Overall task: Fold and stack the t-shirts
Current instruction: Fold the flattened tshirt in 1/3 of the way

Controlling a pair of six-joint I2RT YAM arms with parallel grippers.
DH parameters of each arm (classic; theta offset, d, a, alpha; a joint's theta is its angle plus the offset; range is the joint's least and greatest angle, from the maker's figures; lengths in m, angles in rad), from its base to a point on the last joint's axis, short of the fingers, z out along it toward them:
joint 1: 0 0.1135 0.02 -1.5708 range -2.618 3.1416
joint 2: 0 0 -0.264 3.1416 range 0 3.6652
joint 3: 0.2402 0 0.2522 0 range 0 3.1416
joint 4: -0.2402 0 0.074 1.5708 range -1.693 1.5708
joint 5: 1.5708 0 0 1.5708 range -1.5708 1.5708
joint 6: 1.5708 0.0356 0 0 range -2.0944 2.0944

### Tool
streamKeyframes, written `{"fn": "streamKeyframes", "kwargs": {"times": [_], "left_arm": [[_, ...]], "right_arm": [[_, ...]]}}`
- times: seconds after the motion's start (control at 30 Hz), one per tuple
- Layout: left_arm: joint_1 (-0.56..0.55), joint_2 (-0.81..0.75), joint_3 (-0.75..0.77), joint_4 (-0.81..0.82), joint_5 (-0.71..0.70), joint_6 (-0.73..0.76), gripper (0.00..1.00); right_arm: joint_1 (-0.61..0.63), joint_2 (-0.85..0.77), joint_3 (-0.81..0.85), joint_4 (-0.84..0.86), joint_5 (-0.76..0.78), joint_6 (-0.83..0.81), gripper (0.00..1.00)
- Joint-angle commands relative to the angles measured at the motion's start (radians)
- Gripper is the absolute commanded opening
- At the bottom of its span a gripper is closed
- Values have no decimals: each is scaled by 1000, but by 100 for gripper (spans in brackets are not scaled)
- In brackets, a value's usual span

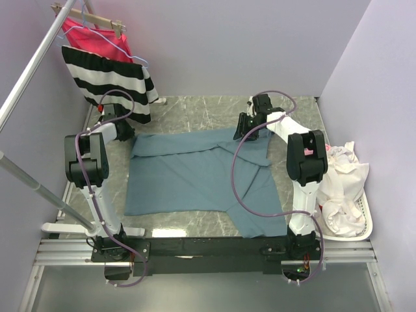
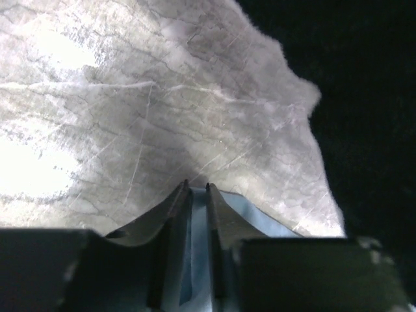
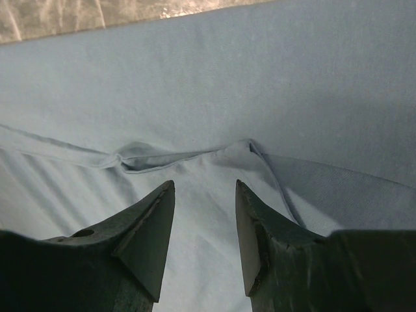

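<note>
Grey marble tabletop [image 1: 195, 109]: slate-blue cloth t-shirt [image 1: 188, 179] spread out; L gripper [image 2: 197, 188] closing on its edge, R gripper [image 3: 205, 185] parted above.

Far strip of grey marble-pattern desk [image 1: 195, 110] bare between arms: open passage there. Desk centre covered by large slate-blue cloth t-shirt [image 1: 188, 182], lying flat and low; room to pass above. Far-left corner crowded: black-and-white striped garment [image 1: 110, 78] hangs below slanted metal rack pole [image 1: 29, 71], reaching down just beside left end effector [image 1: 125, 133]. Purple cable [image 1: 237, 188] loops over shirt's right half. White plastic laundry basket [image 1: 365, 224], heaped with white cloth, blocks right edge just beside right arm [image 1: 305, 159]. Lilac walls [image 1: 260, 45] close far and right sides.
</note>
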Motion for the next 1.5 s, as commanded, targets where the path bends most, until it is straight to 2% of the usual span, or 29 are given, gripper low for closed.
{"fn": "streamKeyframes", "kwargs": {"times": [0.0, 0.13, 0.2, 0.23, 0.43, 0.77, 0.97, 1.1, 1.13, 1.17, 1.2, 1.27, 1.3, 1.37, 1.47], "left_arm": [[-5, 15, 37, -15, 7, 1, 20], [-7, 18, 43, -21, 7, 5, 7], [-5, 20, 46, -27, 9, 7, 6], [-5, 23, 52, -27, 7, 8, 1], [-4, 24, 66, -29, 7, 13, 1], [82, 24, 78, -33, 35, 28, 1], [104, 28, 101, -36, 43, 35, 1], [119, 34, 118, -27, 96, 38, 1], [116, 26, 110, -21, 112, 39, 2], [116, 20, 100, -12, 128, 36, 9], [114, 9, 75, -3, 148, 35, 34], [94, -35, 40, 17, 161, 39, 45], [87, -51, 8, 22, 170, 39, 55], [64, -84, -15, 25, 181, 28, 61], [30, -104, -48, 17, 175, 25, 53]], "right_arm": [[0, 9, 25, -9, 4, -14, 49], [2, 15, 8, -6, 15, -8, 49], [0, 21, 0, -5, 18, -9, 48], [0, 21, -4, -3, 21, -9, 48], [2, 32, -24, 3, 35, -6, 48], [0, 73, -33, -26, 136, 8, 45], [-1, 91, -38, -25, 128, 15, 44], [0, 92, -40, -20, 125, 12, 44], [0, 91, -41, -17, 124, 12, 44], [-1, 91, -40, -17, 121, 11, 44], [0, 93, -38, -17, 119, 9, 44], [0, 95, -37, -16, 113, 8, 44], [0, 95, -36, -16, 111, 8, 44], [0, 96, -36, -13, 110, 6, 44], [-1, 95, -38, -9, 107, 5, 45]]}}
